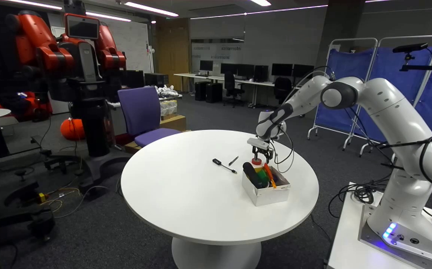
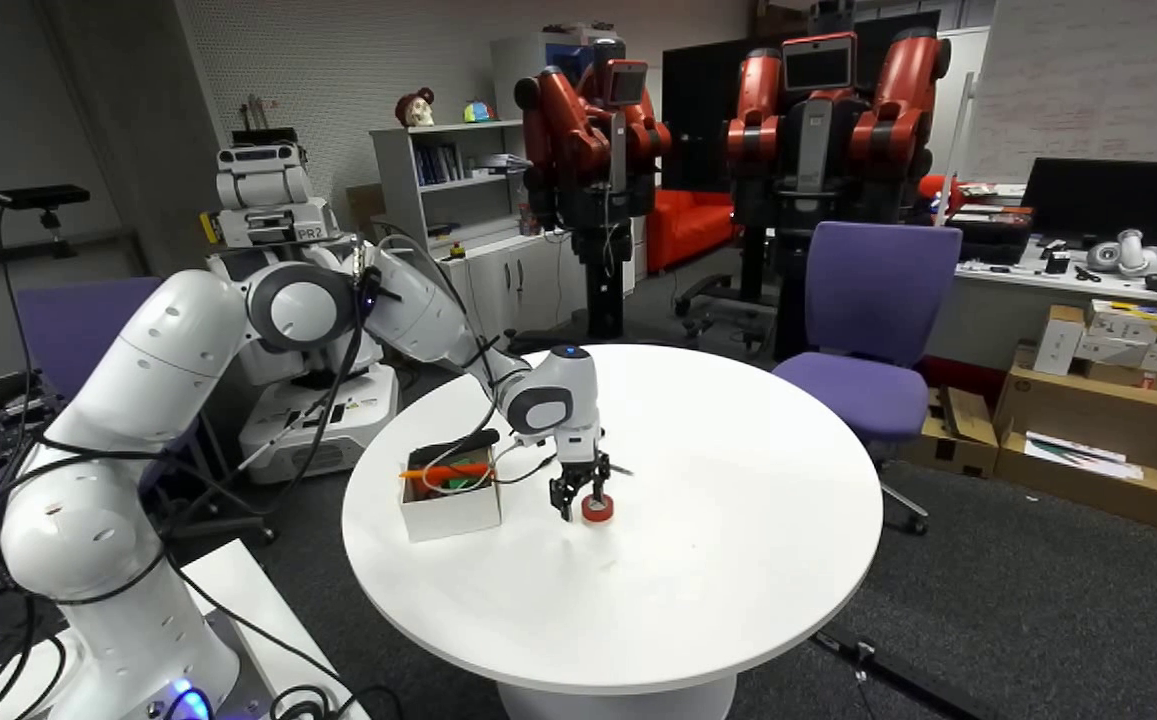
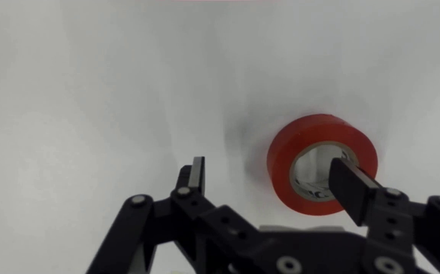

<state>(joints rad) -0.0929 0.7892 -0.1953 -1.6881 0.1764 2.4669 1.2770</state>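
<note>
tape [image 3: 283, 169] is on the round table [image 1: 178, 201], looks flat, well in from the rim, with the box [image 1: 272, 196] beside it and nearer the rim on the side of the arm [image 1: 398, 112]. claw [image 3: 266, 159] is spread wide, not gripping anything: one finger [image 3: 351, 182] is right over the tape's hole or poking into it (honestly can't tell how deep), the other stands off outside the tape.

that lopsided stance is what'd worry me. close up like that and you'd probably pinch only one side of the tape, or the inner finger hooks the core and drags it along the table before the outer one gets there. lifted by one side, it'd likely hang crooked and could slip off. misjudge the hole going lower and the fingertip could jam on the tape and tip it.

sideways is dodgy too: with a finger in the hole, a move toward the box could shove the tape into its wall. also the loose cables [image 1: 292, 147] dangle right by the box, and the orange thing [image 1: 270, 173] sticks up past its edge, so a snag seems possible if the arm swings that way.
</note>
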